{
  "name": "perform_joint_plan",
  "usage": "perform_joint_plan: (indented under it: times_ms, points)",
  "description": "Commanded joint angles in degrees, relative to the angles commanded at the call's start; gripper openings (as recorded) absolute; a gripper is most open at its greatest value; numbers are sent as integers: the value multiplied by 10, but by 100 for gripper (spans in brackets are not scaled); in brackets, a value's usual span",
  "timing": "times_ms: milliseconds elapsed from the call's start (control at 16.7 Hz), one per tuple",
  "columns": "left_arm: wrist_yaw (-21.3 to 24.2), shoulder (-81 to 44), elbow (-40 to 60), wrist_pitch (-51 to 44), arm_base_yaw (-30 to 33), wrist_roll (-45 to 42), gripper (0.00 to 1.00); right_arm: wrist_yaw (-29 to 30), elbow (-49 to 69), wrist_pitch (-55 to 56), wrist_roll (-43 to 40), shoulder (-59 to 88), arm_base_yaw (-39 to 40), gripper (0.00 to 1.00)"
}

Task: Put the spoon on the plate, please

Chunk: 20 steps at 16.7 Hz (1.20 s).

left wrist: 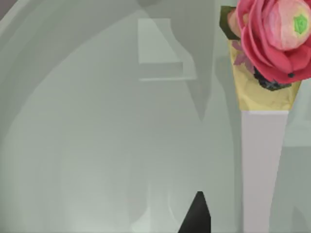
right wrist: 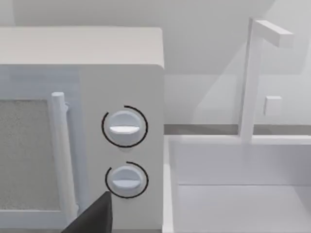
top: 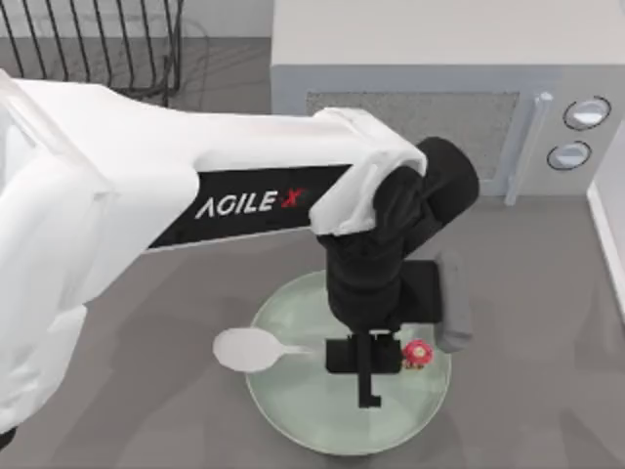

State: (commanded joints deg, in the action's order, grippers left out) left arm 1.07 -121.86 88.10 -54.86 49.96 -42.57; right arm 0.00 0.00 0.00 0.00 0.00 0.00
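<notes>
Spoon (top: 256, 349) being set on the plate (top: 293, 401).
Left gripper (top: 367, 363) seemingly holds its handle; next, release.

Your left arm (top: 195, 195) slants across the table from the left, and its gripper (top: 366, 376) hangs low over the plate (top: 293, 410) — so the plate's middle is blocked from above. The spoon (top: 256, 348) lies across the plate's left rim, bowl out over the table, its handle running under the gripper to the red ornament (top: 418, 353) on the plate's right. The grey tabletop (top: 547, 322) right of the plate is open to you. Behind it the microwave (top: 439, 98) closes off the far side; a wire rack (top: 98, 44) fills the far-left corner, and a white sink wall (top: 607, 234) lines the right edge.
</notes>
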Motion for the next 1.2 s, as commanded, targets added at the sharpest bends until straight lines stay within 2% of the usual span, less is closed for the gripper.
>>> perform_joint_plan:
  times_ms: [60,840,1200]
  points:
    - [0,0,0,0,0,0,0,0,0,0,0,0,0,100]
    - [0,0,0,0,0,0,98,0,0,0,0,0,0,100]
    - [0,0,0,0,0,0,100,0,0,0,0,0,0,100]
